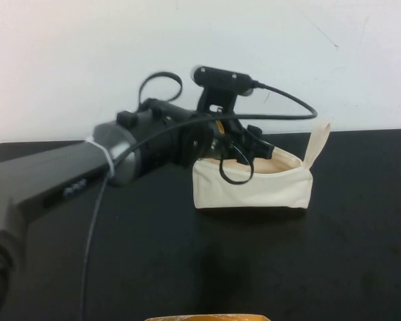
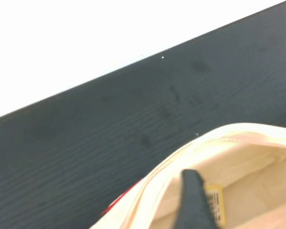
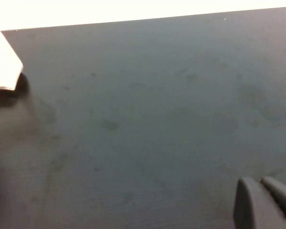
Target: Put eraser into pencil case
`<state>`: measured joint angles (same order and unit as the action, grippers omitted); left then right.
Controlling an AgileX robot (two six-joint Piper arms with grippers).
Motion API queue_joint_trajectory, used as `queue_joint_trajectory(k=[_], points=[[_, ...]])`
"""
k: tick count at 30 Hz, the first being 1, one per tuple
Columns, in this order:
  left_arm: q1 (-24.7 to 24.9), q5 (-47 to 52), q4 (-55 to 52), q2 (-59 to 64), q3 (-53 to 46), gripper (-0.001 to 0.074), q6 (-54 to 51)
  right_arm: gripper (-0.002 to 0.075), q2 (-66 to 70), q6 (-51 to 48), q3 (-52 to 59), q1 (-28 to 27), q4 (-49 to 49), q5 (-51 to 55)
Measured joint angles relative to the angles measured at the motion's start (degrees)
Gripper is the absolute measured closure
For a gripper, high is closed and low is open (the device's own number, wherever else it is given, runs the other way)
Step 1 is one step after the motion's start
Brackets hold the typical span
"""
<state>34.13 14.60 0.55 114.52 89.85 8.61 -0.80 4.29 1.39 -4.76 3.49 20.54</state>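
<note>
The cream-white pencil case stands open on the black table, its loop strap sticking up at the right end. My left gripper reaches over its open mouth from the left. In the left wrist view one black finger shows above the beige lining, clear of the tan-yellow eraser with its barcode label. The other finger is out of view. My right gripper is shut and empty over bare table, well away from the case; a corner of the case shows in that view.
The left arm's camera and looping cables hang over the case's left end. A yellow-orange object peeks in at the table's front edge. A red strip shows beside the case. The white wall lies behind the table.
</note>
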Motion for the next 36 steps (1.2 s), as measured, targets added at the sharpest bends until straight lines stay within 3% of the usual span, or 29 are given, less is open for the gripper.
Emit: queue_joint_trajectory(k=[2, 6, 9, 19, 24, 31, 36], points=[[-0.24, 2.37, -0.86, -1.97, 0.00, 0.0365, 0.04, 0.0727, 0.00, 0.00, 0.00, 0.00, 0.00, 0.00], [-0.47, 6.38, -7.23, -9.20, -0.71, 0.0622, 0.04, 0.0727, 0.00, 0.00, 0.00, 0.00, 0.00, 0.00], [-0.35, 7.02, -9.79, -16.86, -3.87, 0.0701, 0.04, 0.0727, 0.00, 0.00, 0.00, 0.00, 0.00, 0.00], [-0.26, 10.35, -10.67, -41.80, -24.40, 0.0735, 1.87, 0.0727, 0.00, 0.00, 0.00, 0.00, 0.00, 0.00], [-0.26, 18.31, -10.03, -49.16, -29.80, 0.0735, 2.36, 0.0727, 0.00, 0.00, 0.00, 0.00, 0.00, 0.00], [-0.26, 36.99, -9.53, -58.00, -30.44, 0.0736, 5.42, 0.0727, 0.00, 0.00, 0.00, 0.00, 0.00, 0.00], [-0.26, 32.61, -12.42, -67.04, -37.91, 0.0736, 5.42, 0.0727, 0.00, 0.00, 0.00, 0.00, 0.00, 0.00]])
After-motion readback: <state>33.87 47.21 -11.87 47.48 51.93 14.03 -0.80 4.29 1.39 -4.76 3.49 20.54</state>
